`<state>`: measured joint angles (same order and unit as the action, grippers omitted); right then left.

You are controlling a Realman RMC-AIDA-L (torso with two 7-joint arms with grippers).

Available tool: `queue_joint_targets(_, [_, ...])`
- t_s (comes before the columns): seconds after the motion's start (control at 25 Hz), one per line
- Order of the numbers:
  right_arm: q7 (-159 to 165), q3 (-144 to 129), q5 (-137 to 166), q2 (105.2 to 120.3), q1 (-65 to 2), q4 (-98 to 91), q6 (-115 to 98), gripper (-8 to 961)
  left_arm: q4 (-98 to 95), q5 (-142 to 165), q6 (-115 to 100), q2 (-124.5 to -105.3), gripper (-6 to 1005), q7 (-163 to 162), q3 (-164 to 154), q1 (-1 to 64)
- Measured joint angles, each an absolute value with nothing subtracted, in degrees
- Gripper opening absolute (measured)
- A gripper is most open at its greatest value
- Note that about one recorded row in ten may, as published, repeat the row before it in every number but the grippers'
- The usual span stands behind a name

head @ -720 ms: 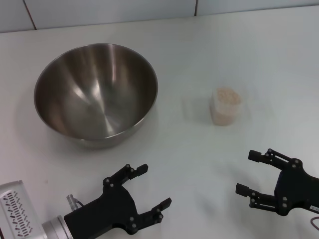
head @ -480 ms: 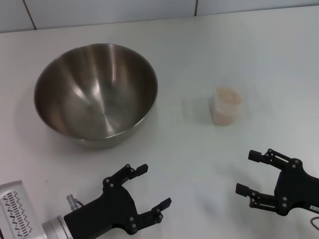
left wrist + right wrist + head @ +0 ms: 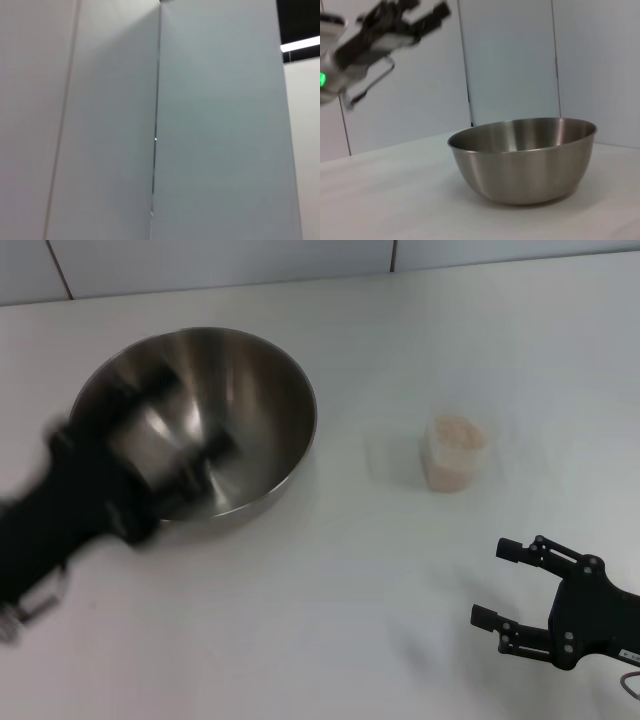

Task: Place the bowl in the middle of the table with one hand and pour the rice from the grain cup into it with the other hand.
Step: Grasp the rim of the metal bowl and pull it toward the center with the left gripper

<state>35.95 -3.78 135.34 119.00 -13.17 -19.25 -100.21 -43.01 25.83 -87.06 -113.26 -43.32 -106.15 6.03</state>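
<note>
1. The bowl (image 3: 205, 420) sat upright on the table (image 3: 330, 580), toward the robot's left, not far from the tiled wall (image 3: 220, 260) at the far edge. It is the landmark for what follows.
2. Its shiny inside held no rice as far as the head view showed; dark reflections and the blurred arm covered part of it.
3. The left gripper (image 3: 165, 455) was a dark motion-blurred shape raised over the bowl's near-left rim, its arm trailing off toward the robot's left.
4. In the right wrist view the left gripper (image 3: 417, 12) hung in the air above and to one side of the bowl (image 3: 525, 160), clear of the rim. Its fingers (image 3: 435, 12) looked spread with nothing between them, though blur kept this from being sure.
5. The grain cup (image 3: 453, 453) stood upright on the table well to the right of the bowl, apart from it.
6. The rice (image 3: 455, 432) filled the cup close to its rim as a pale beige mass.
7. The right gripper (image 3: 505, 585) hovered low over the table, nearer the robot than the cup and far to the right of the bowl. Its two fingers (image 3: 515, 550) were wide apart and held nothing.
8. The left wrist view showed only pale wall panels (image 3: 150, 125).
</note>
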Motion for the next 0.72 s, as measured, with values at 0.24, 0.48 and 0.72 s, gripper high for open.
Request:
queue_joint_targets(0.24, [35.9, -3.8, 135.3, 119.00, -13.1, -19.2, -100.2, 837, -66.5, 47.5, -67.4, -111.98, 783, -68.0, -92.4, 4.2])
queue_joint_targets(0.48, [35.9, -3.6, 135.2, 119.00, -12.8, -19.2, -100.5, 837, -84.3, 80.0, -50.1, -115.07, 732, -100.2, -83.1, 4.7])
queue_joint_targets(0.72, [35.9, -3.7, 135.2, 119.00, -12.8, -19.2, -100.6, 836, -84.9, 112.7, -56.5, -117.25, 730, -131.0, -72.5, 14.1])
